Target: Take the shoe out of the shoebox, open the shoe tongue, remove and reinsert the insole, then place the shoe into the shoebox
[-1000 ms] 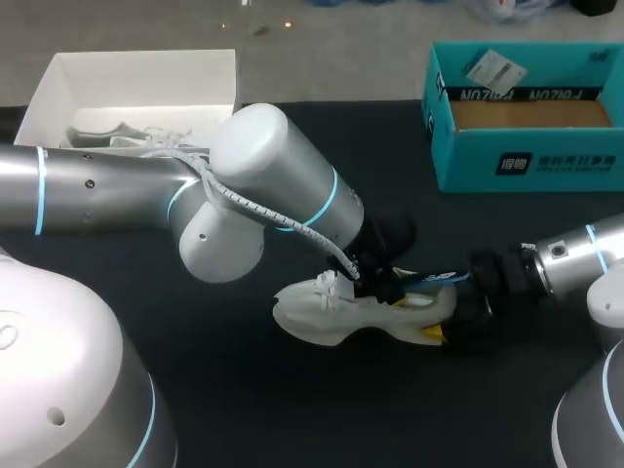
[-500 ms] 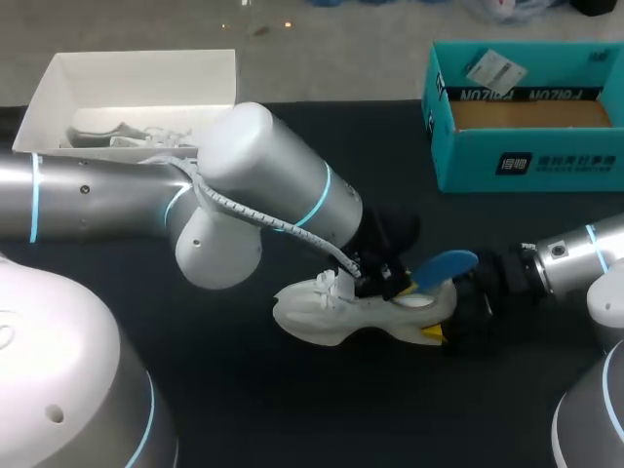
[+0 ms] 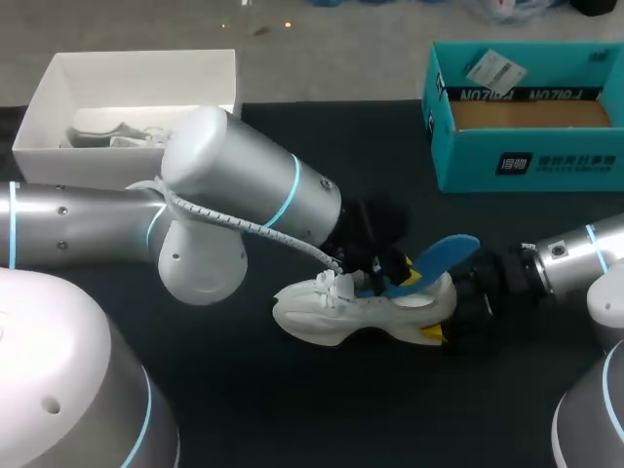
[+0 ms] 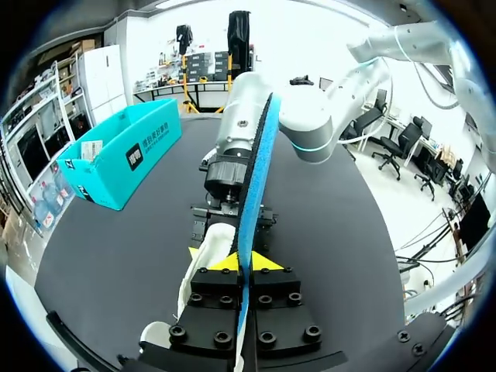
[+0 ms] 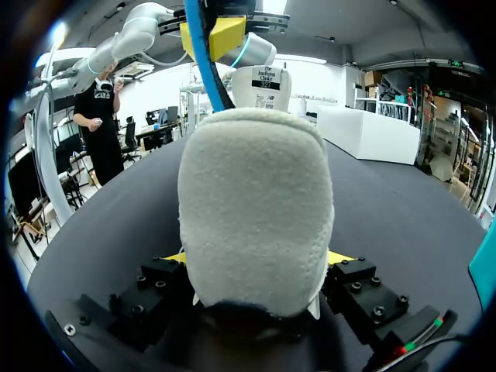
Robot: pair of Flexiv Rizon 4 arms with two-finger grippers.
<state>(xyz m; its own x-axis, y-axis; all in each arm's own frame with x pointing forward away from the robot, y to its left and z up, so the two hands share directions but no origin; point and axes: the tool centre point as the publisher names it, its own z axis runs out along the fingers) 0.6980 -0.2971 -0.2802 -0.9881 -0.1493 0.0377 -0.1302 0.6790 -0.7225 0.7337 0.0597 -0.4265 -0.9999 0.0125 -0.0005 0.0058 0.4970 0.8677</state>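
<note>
Black table (image 3: pixel 292 409), seen from above, with a white shoe (image 3: pixel 331 317) on its sole near the middle, toe toward the left arm's side; left gripper (image 3: pixel 385 278) over the shoe's opening, fingers pressed nearly together on a blue insole (image 3: pixel 439 258); insole tilted, lower end at the opening, far end raised above the heel; whether its lower end is inside the shoe cannot be told. Right gripper (image 3: pixel 453 322) at the heel, fingers spread wide and touching it from both sides. Teal box (image 3: pixel 526 161) at the far right corner, open, well apart from the shoe; white box (image 3: pixel 136 73) at the far left, holding a second shoe (image 3: pixel 117 136).

Left wrist view: insole (image 4: pixel 256 178) edge-on, clamped between the fingers of the left gripper (image 4: pixel 246 262); shoe (image 4: pixel 205 260) just under them; teal box (image 4: pixel 124 155) off to one side.

Right wrist view: heel of the shoe (image 5: pixel 256 209) between the yellow tips of the right gripper (image 5: pixel 256 257); insole (image 5: pixel 203 54) rising beyond it.
</note>
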